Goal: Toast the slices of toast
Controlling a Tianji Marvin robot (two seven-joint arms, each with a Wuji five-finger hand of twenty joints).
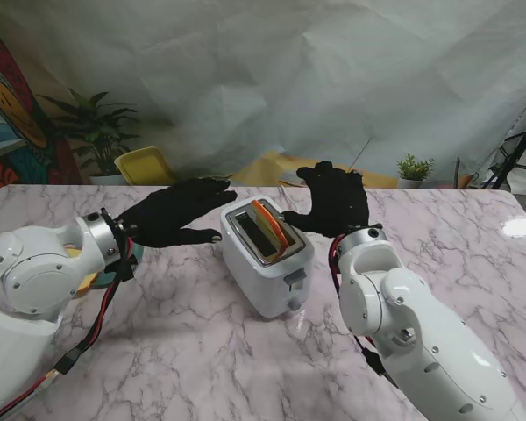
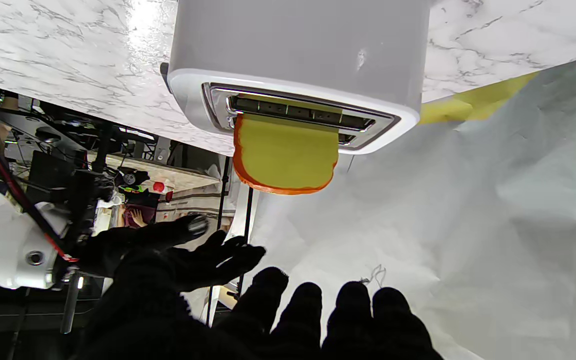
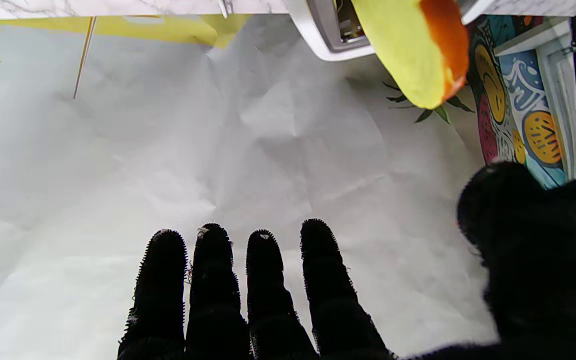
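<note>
Stand view first: we have a white two-slot toaster [image 1: 267, 254] sitting on the marble table [image 1: 184, 351], just about dead centre. One toast slice [image 1: 272, 230], yellow face with an orange crust, stands upright in the slot on our right side and pokes out well past the toaster's top. The slot beside it shows dark and we cannot make out anything in it.

Our left hand [image 1: 177, 213], gloved in black, hovers at the toaster's ten o'clock, fingers spread and stretched toward the appliance, holding nothing. It is close to the toaster's far left corner, but it does not touch. Our right hand [image 1: 333, 198] is up at the toaster's two o'clock, fingers straight and pointing away from us, thumb reaching toward the slice; it too is empty and splayed.

Left wrist camera gives us the toaster [image 2: 298, 55] side-on with the slice [image 2: 285, 160] jutting out of the chrome-rimmed slot, and our gloved left fingers [image 2: 308, 310] well clear of it. The right hand [image 2: 188, 255] shows in that view as well, beyond the slice.

Right wrist camera: four fingers [image 3: 263, 280] held straight and side by side, the thumb off to the side, and the toast [image 3: 413, 50] near the toaster's corner [image 3: 323, 40], apart from the fingertips. The lever [image 1: 294, 279] faces us on the front.
</note>
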